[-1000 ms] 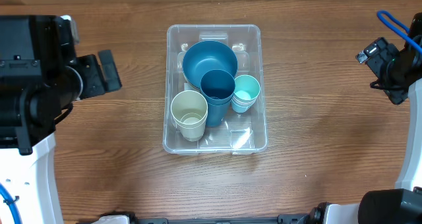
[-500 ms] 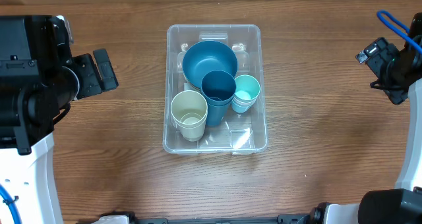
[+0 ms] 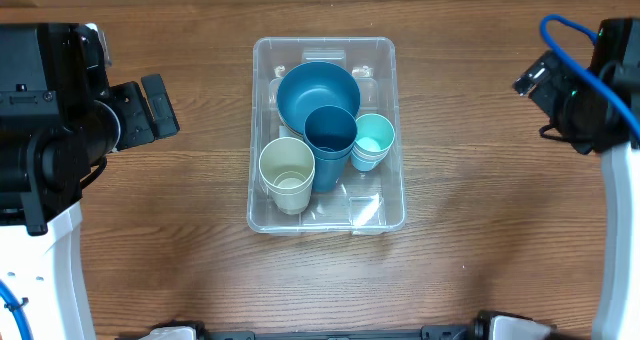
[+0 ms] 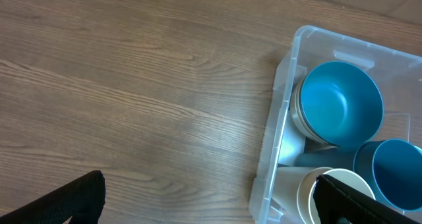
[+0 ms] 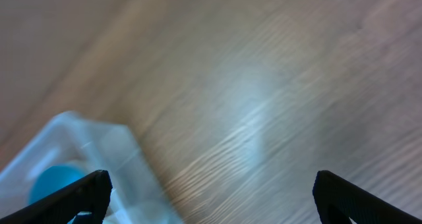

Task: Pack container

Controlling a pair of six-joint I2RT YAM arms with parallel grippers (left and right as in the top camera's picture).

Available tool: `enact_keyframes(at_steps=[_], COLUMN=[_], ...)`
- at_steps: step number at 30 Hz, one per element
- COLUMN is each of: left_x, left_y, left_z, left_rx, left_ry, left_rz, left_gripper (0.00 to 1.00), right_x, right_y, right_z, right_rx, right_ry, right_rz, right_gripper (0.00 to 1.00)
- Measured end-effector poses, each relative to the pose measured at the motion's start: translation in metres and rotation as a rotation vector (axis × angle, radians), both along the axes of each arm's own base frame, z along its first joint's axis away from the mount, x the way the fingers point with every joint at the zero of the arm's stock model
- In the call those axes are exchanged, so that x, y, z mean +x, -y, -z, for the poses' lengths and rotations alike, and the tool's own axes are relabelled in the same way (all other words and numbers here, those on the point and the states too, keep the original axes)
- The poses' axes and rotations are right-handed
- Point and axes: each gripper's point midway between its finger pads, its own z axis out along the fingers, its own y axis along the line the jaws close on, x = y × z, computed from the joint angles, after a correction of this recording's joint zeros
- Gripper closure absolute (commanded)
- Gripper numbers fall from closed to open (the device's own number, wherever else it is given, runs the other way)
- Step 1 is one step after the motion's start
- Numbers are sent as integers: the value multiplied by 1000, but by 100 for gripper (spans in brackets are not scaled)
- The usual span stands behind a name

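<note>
At the middle of the table point(image 3: 200, 280), the container point(image 3: 325, 52) lies long axis front-to-back, rightward of the left gripper point(image 3: 155, 108) and nearer it than the right gripper point(image 3: 540, 80), both jaws apart, empty.

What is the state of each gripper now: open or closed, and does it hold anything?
Left gripper: open, holding nothing.
Right gripper: open, holding nothing.
</note>
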Motion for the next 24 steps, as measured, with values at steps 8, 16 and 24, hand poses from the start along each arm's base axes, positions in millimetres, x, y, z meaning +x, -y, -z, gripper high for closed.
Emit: enact_keyframes(at_steps=[8,16,24], left_x=[0,0,0], left_y=[0,0,0], left_z=[0,0,0], left_rx=[0,0,0], left_ry=[0,-1,0], left_rz=[0,0,0], left_gripper=[0,0,0], right_x=[-72,-97,-113], right_y=[-33,-27,-31], right_z=[-86,-109,-9], right_rx=[-58,-135,-135], right_ry=[296,603,617], right_rz=[-94,-58,-80], right_gripper=[0,0,0])
